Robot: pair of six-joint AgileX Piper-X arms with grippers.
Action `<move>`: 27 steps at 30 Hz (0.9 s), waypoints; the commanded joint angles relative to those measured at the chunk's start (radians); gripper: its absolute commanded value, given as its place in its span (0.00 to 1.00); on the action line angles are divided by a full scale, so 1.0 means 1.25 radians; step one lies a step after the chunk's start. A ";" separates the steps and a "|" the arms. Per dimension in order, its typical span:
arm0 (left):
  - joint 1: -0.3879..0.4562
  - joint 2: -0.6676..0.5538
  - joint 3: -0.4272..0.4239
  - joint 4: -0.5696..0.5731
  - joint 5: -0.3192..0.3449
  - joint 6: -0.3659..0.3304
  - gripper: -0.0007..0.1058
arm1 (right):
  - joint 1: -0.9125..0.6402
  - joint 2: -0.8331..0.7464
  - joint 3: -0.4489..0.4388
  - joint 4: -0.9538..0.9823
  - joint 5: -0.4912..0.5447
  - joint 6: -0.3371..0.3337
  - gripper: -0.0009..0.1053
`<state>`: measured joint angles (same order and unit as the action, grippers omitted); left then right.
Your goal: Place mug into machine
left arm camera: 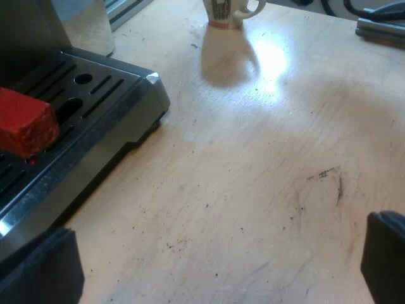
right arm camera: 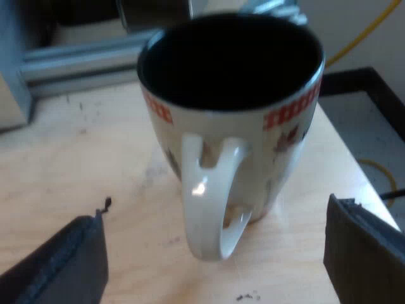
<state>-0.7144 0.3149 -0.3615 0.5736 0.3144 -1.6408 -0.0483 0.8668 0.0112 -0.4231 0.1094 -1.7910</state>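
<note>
A cream mug [right arm camera: 234,120] with a dark inside and red rim pattern stands upright on the wooden table, its handle turned toward my right gripper [right arm camera: 215,263]. That gripper is open, its fingers [right arm camera: 63,263] spread wider than the mug and short of it, touching nothing. The same mug [left arm camera: 229,12] appears far off across the table from my left gripper [left arm camera: 221,269], which is open and holds nothing above bare wood. Close by my left gripper is the espresso machine's slotted metal drip tray [left arm camera: 95,107], with the holder handle's red end [left arm camera: 25,120] hanging over it.
The wooden table top [left arm camera: 266,177] stretches between the machine and the mug. An aluminium rail [right arm camera: 82,63] runs behind the mug. The table's edge [right arm camera: 354,171] lies close beside the mug, with a yellow cable [right arm camera: 373,168] on the floor beyond.
</note>
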 commanded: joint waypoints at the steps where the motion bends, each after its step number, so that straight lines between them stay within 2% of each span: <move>1: -0.003 0.001 -0.003 -0.014 0.005 -0.006 0.86 | -0.003 0.058 0.019 -0.072 0.005 -0.009 0.69; 11: -0.003 0.001 -0.003 -0.014 0.005 -0.006 0.86 | -0.003 0.248 0.014 -0.293 0.014 -0.013 0.69; 16: -0.003 0.001 -0.003 -0.014 0.005 -0.006 0.86 | -0.006 0.325 -0.033 -0.310 0.049 -0.013 0.69; 22: -0.003 0.001 -0.003 -0.014 0.005 -0.006 0.86 | -0.006 0.403 -0.097 -0.310 0.049 -0.013 0.69; 27: -0.003 0.001 -0.003 -0.014 0.005 -0.006 0.86 | -0.006 0.421 -0.112 -0.308 0.049 -0.013 0.69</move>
<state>-0.7144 0.3149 -0.3615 0.5736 0.3144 -1.6408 -0.0483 1.3949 -0.1210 -0.7976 0.1737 -1.7976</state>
